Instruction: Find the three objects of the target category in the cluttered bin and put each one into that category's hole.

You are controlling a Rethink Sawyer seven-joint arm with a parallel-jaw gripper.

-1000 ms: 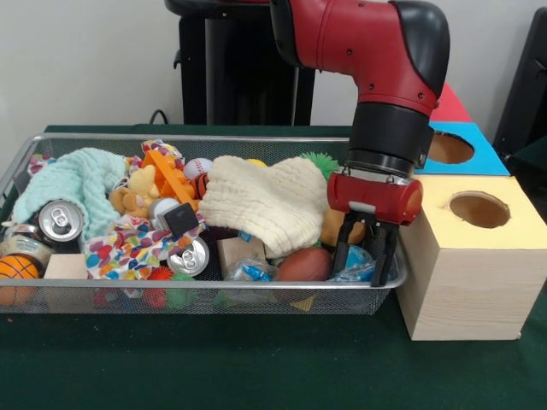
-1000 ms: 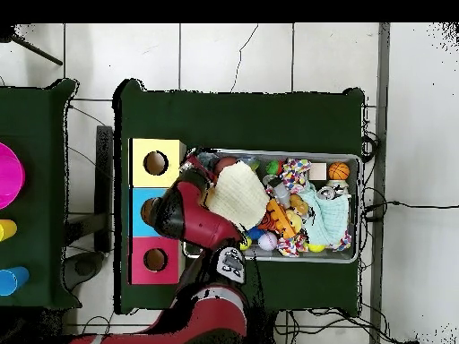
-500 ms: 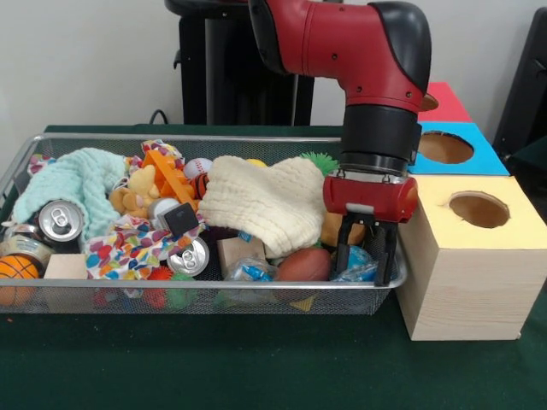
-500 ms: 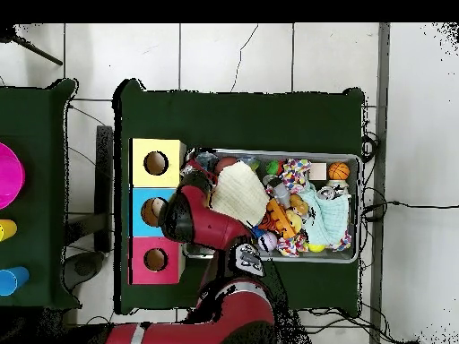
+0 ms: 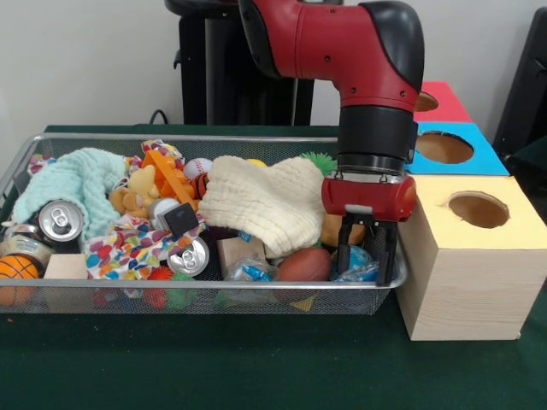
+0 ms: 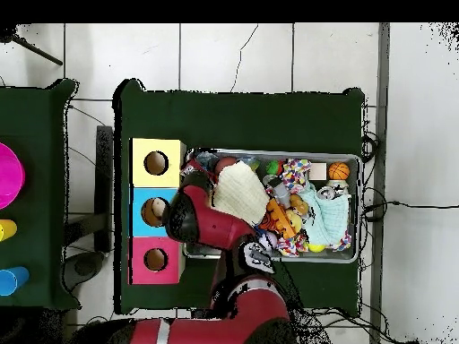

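Note:
My gripper (image 5: 366,259) hangs open at the right end of the wire bin (image 5: 214,286), its fingers down among the clutter on either side of a crinkly blue packet (image 5: 359,261). Just left of it lies a brown football (image 5: 303,265). A cream cloth (image 5: 265,201) covers the bin's middle. The yellow box with its round hole (image 5: 479,209) stands right beside the bin; the blue box (image 5: 449,147) and the red box (image 5: 440,102) follow behind it. In the overhead view the arm (image 6: 202,219) hides the gripper; the yellow box (image 6: 155,162) shows beside the bin.
The bin also holds two cans (image 5: 60,220) (image 5: 190,256), a small basketball (image 5: 17,269), wooden blocks (image 5: 239,252), a mint cloth (image 5: 68,179), a baseball (image 5: 197,167), an orange toy (image 5: 167,175) and a patterned cloth (image 5: 128,248). Green cloth covers the table (image 5: 256,359).
The arm has shifted slightly left in the front view. The gripper stays low at the bin's right end, still open over the blue packet.

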